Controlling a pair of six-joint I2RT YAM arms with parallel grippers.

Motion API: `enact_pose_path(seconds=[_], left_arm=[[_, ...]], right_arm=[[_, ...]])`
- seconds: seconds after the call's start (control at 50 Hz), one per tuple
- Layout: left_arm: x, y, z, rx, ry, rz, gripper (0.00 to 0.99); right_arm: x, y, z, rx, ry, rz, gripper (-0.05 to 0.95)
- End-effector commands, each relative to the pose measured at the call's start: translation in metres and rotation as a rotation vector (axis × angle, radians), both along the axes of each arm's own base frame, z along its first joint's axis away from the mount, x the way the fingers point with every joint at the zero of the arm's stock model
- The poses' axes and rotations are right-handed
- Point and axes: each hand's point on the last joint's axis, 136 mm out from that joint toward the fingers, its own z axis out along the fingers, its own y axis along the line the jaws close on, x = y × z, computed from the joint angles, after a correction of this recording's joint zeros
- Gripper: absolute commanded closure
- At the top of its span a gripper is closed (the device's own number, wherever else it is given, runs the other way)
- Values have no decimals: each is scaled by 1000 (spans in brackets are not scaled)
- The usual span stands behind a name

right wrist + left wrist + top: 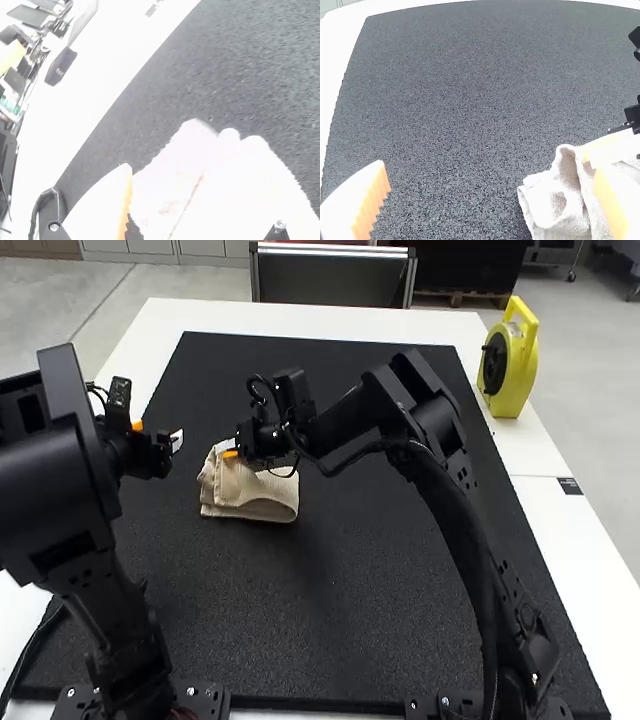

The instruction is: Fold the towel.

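Observation:
In the high view, the beige towel (252, 502) lies as a small, loosely folded bundle left of the mat's middle, its near edge rounded. My right gripper (234, 452) is at the towel's upper side; my left gripper (172, 444) is off to the left of it. The left wrist view has the left gripper (489, 167) open, its fingers wide apart, with raised, crumpled folds of the towel (555, 200) beside one finger. In the right wrist view the right gripper (172, 172) is against the pale towel (245, 185); whether it holds cloth I cannot tell.
A black mat (400, 570) covers most of the white table (560, 530). A yellow reel (510, 360) stands at the right edge, beyond the mat. The right arm reaches across the middle, bringing both grippers near each other.

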Motion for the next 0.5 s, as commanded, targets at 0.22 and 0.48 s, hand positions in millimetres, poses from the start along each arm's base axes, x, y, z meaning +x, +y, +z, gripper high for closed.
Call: enact_pose_path(seconds=[0.22,0.48], left_arm=[[-4,-6,-1,7,-10,-17,36],[-7,-8,-5,3,-2,-17,36]], right_arm=[[-1,4,54,41,-82,21,380],[5,1,72,51,-126,1,398]])
